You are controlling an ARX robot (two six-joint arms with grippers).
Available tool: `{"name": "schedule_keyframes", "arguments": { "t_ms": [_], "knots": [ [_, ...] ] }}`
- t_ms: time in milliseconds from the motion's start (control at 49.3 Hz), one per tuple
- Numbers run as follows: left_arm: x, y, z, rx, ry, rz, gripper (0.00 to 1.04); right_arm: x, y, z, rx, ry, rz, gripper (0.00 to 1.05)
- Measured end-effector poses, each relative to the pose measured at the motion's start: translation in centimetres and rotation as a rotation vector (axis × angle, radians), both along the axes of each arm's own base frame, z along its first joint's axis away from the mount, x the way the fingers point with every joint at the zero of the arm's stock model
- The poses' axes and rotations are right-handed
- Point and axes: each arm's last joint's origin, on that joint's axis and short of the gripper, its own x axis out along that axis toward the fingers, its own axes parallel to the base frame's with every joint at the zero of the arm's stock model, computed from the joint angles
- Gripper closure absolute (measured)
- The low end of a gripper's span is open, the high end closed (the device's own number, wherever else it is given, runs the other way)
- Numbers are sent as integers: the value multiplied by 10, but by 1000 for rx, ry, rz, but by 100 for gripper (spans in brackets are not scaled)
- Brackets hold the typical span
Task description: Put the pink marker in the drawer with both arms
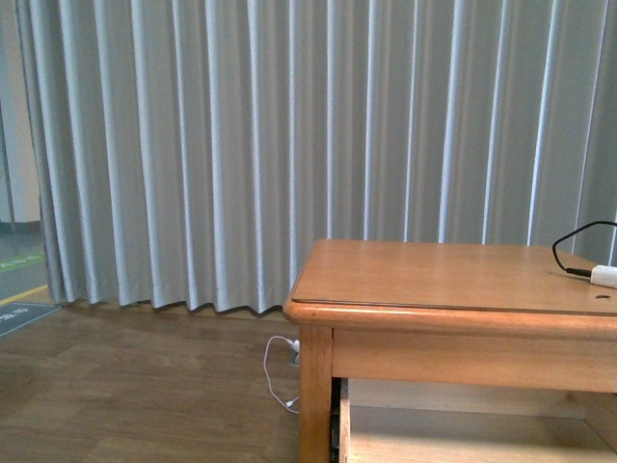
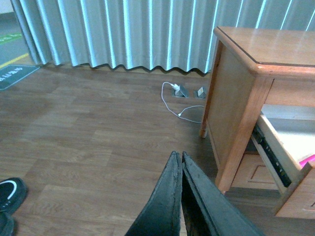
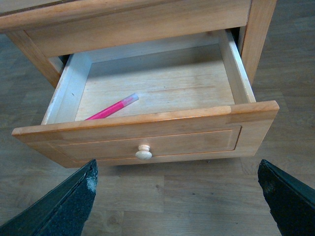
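Note:
The drawer of the wooden cabinet stands pulled open in the right wrist view, its round knob facing me. The pink marker lies slanted on the drawer floor near the front left corner. My right gripper is wide open and empty, out in front of the drawer front, over the floor. My left gripper is shut and empty, over the floor to the left of the cabinet. The open drawer shows at the edge of the left wrist view, with a sliver of pink inside. Neither arm shows in the front view.
The cabinet top carries a white plug with black cable at its right. A white cable lies on the wood floor by the cabinet leg. Grey curtains hang behind. A black shoe sits on the floor.

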Motion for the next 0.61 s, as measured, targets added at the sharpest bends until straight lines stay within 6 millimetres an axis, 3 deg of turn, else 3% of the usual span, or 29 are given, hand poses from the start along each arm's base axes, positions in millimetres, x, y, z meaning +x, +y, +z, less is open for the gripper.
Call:
{"name": "schedule_keyframes", "arguments": {
  "t_ms": [304, 609],
  "knots": [
    [-7, 17, -15, 2, -1, 6, 101, 0, 0, 0, 0, 0, 0, 9],
    [-17, 18, -28, 2, 24, 4, 101, 0, 0, 0, 0, 0, 0, 9]
  ]
}}
